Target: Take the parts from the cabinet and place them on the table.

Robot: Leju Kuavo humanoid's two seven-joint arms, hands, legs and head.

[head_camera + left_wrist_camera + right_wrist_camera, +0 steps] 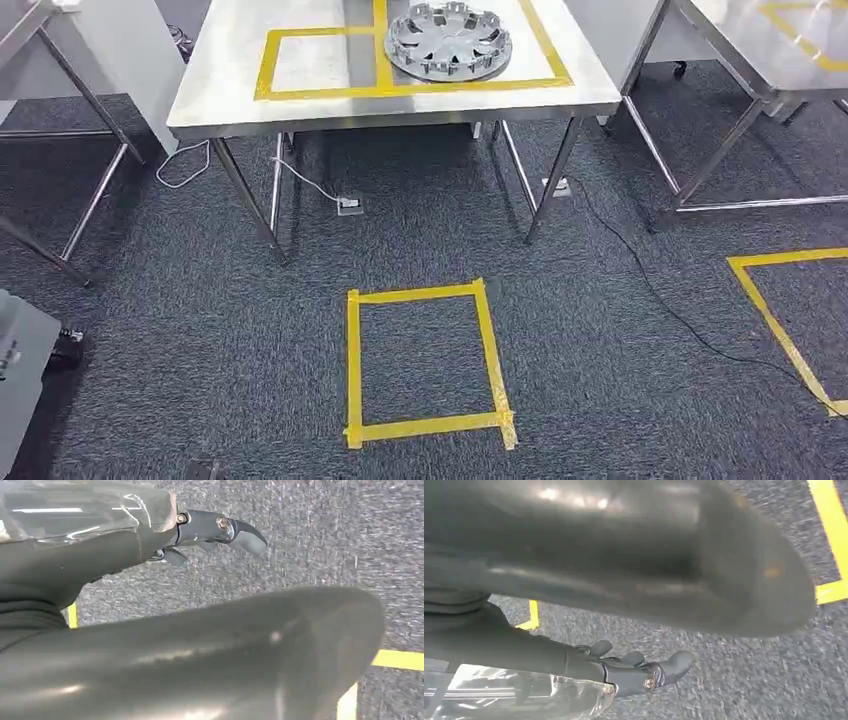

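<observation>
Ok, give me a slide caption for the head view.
Silver wheel cover resting inside yellow tape outline on steel table, above grey carpet.

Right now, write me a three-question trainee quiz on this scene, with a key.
1. True or false: the hubcap lies on the carpet.
2. Where on the table does the hubcap sit? A) in the left taped box B) in the right taped box C) outside the tape
3. Fill in: the left hand and right hand hang over the ____, holding nothing.

Key:
1. False; it lies on the table.
2. B, overlapping the middle tape strip.
3. Carpet; both hands' fingers are loosely curled, not closed on anything.
</observation>
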